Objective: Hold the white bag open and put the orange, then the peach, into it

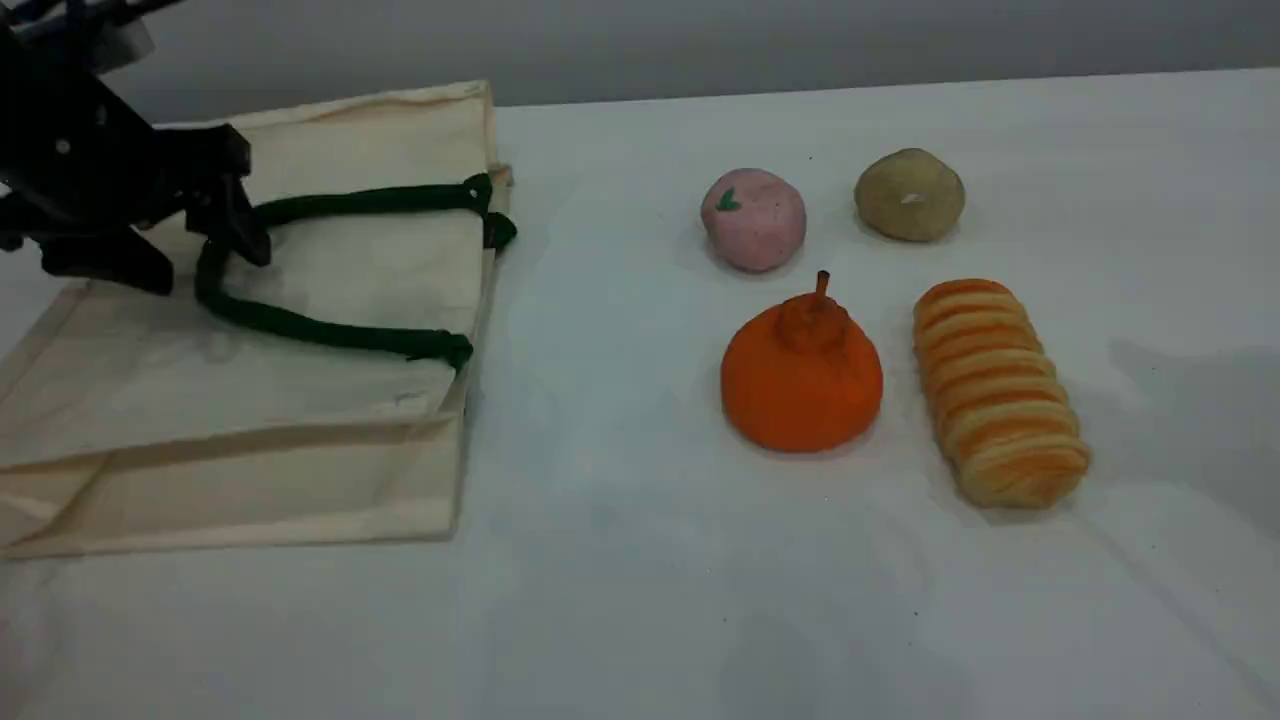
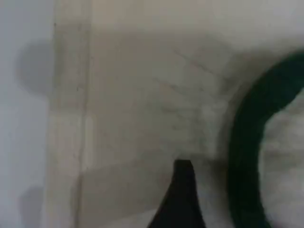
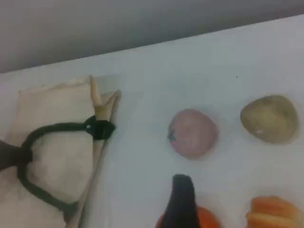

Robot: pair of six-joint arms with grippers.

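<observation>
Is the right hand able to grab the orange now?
Probably yes. The right hand hangs open over the orange, with nothing between them. The peach and bread sit apart from it.

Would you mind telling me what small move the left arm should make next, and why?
Probably close the left gripper on the green handle: its jaws stand open at the loop's bend, the white bag lies flat, and the orange sits untouched.

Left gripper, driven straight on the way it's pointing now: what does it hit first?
Most likely the canvas of the white bag, just beside its green rope handle. Depth is unclear, so the handle may catch the jaws first.
</observation>
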